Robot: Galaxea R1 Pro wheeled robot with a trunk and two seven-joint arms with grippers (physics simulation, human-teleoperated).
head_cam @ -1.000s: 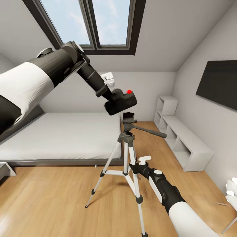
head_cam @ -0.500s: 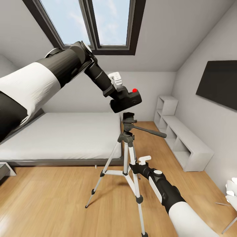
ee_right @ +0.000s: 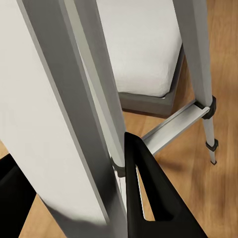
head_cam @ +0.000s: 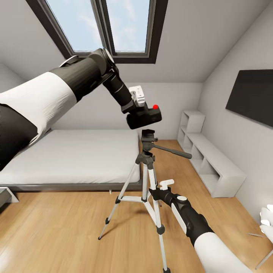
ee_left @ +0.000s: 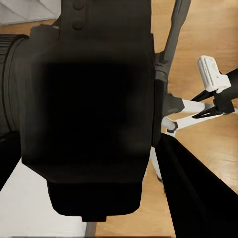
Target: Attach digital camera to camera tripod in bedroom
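the left claw (head_cam: 141,99) holds the digital camera (head_cam: 144,116) clamped just above the head of the camera tripod (head_cam: 148,159), apart from it. the tripod stands on the wood floor (head_cam: 68,231) beside the bed (head_cam: 68,155). the right claw (head_cam: 161,186) grips one silver tripod leg (ee_right: 94,94), black fingers (ee_right: 148,198) on either side of it.

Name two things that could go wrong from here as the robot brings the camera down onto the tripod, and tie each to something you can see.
1. The digital camera hangs just above the tripod head, slightly to its left; lowered as it is, it may land off the mount.
2. The right gripper clasps a leg of the camera tripod; a downward push could tip the stand if that grip slips.
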